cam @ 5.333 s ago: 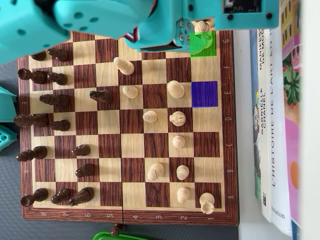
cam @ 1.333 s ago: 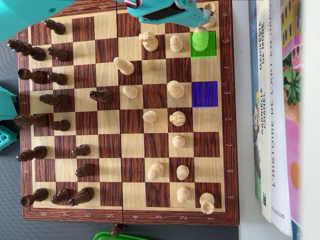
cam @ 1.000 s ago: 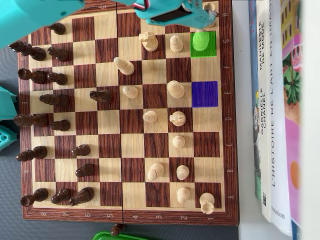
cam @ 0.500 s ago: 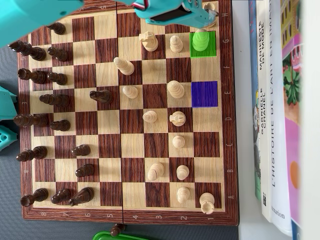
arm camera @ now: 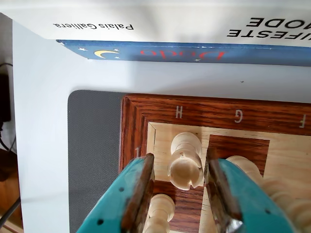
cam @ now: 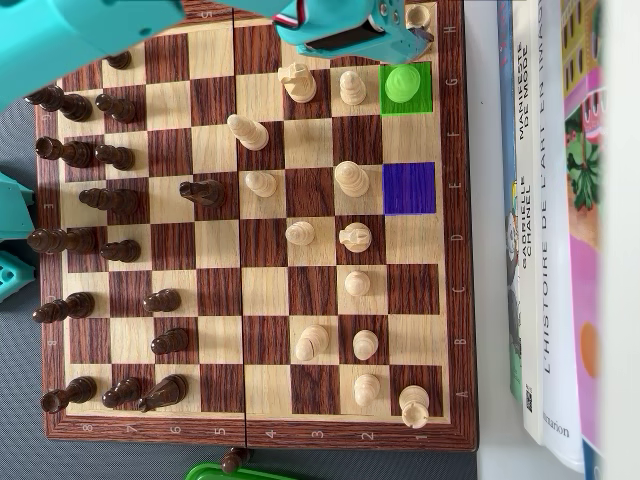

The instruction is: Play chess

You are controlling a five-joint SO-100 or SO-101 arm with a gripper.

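In the wrist view my teal gripper is open, one jaw on each side of a light wooden piece with a notched round head. The piece stands on the light corner square under the letter H of the chessboard. Small gaps show between the piece and both jaws. In the overhead view the gripper is at the board's top right corner, over that same piece. A green-tinted square holds a piece just below it. A blue-tinted square lies two squares further down and is bare.
A light pawn stands just behind the left jaw and another light piece behind the right jaw. Books lie past the board's edge, also along the right in the overhead view. Dark pieces fill the left side.
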